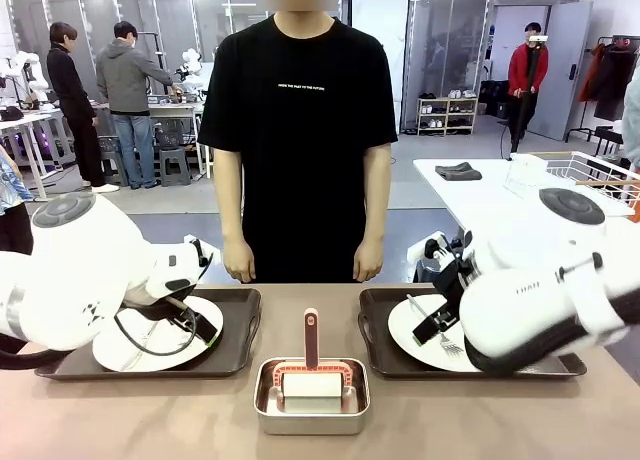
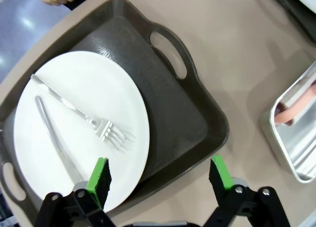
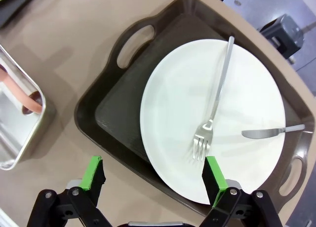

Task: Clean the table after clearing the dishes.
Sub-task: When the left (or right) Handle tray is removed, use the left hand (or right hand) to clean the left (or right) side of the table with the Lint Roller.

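1. Nearest us, at the middle of the table's (image 1: 500, 420) near edge: one small square steel pan (image 1: 310, 426), holding a red-handled tool (image 1: 311, 345) with a white block.
2. Left tray (image 2: 173, 118): dark brown, with cut-out handles, on the table left of the pan. It carries the left plate (image 2: 98, 89), round and white, with the left fork (image 2: 79, 111) and left knife (image 2: 54, 143) lying side by side on it.
3. Left gripper (image 2: 158, 163): we find the jaws spread wide, holding nothing. It hangs above the tray's corner, one green pad over the plate's rim and the other over bare table just beside the tray.
4. Right tray (image 3: 108, 108): same make, right of the pan. It carries the right plate (image 3: 173, 113). The right fork (image 3: 217, 94) lies across the plate's middle, and the right knife (image 3: 271, 132) lies near the rim, its tip close to the tines but apart.
5. Right gripper (image 3: 153, 160): jaws wide and empty. One pad is over the plate's rim beside the fork tines, the other over the table just outside the tray.
6. Person (image 1: 305, 130): stands at the far edge in a black shirt, arms hanging.
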